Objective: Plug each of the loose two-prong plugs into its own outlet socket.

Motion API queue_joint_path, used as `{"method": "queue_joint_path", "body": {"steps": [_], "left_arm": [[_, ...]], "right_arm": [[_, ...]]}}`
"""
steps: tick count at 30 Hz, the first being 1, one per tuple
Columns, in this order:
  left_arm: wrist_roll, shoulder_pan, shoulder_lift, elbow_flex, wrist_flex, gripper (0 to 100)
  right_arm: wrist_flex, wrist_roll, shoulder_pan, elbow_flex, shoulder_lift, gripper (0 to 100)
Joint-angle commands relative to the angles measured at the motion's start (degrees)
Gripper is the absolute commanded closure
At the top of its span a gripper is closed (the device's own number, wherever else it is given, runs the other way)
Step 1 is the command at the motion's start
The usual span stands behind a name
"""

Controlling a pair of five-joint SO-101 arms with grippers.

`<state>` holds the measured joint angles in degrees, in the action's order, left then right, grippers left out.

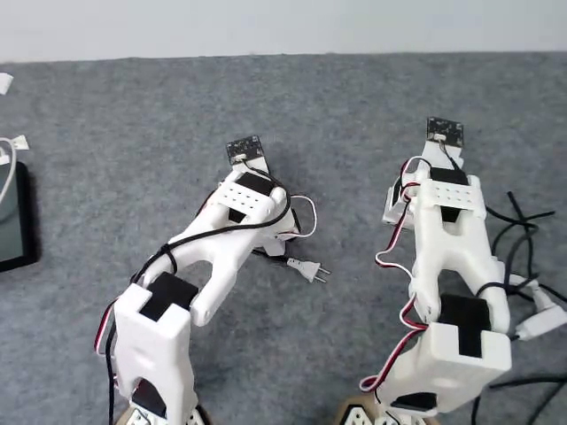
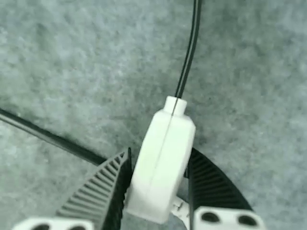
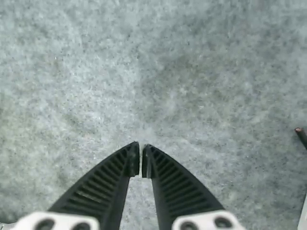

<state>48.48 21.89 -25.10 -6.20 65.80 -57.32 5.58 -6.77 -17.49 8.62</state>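
Grey carpet (image 1: 133,133) below pale wall (image 1: 283,27).

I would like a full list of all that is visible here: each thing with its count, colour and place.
two-prong plug: one, white, lying on the mat beside the left arm
block: one, white, on a black cord, between the left gripper's fingers
cords: several, black, at the table's right side by the right arm
cord end: one, white, among those cords
flat device: one, black, at the table's left edge
mat: one, grey, covering the table
left gripper: one, black fingers, part open around the block
right gripper: one, black fingers, shut on nothing, above bare mat
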Motion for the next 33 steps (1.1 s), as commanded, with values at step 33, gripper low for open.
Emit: {"method": "queue_joint_path", "body": {"steps": [33], "left_arm": [[-48.62, -11.25, 25.67, -8.31, 3.25, 90]], "right_arm": [[0.31, -2.73, 2.07, 2.46, 0.92, 99.0]]}}
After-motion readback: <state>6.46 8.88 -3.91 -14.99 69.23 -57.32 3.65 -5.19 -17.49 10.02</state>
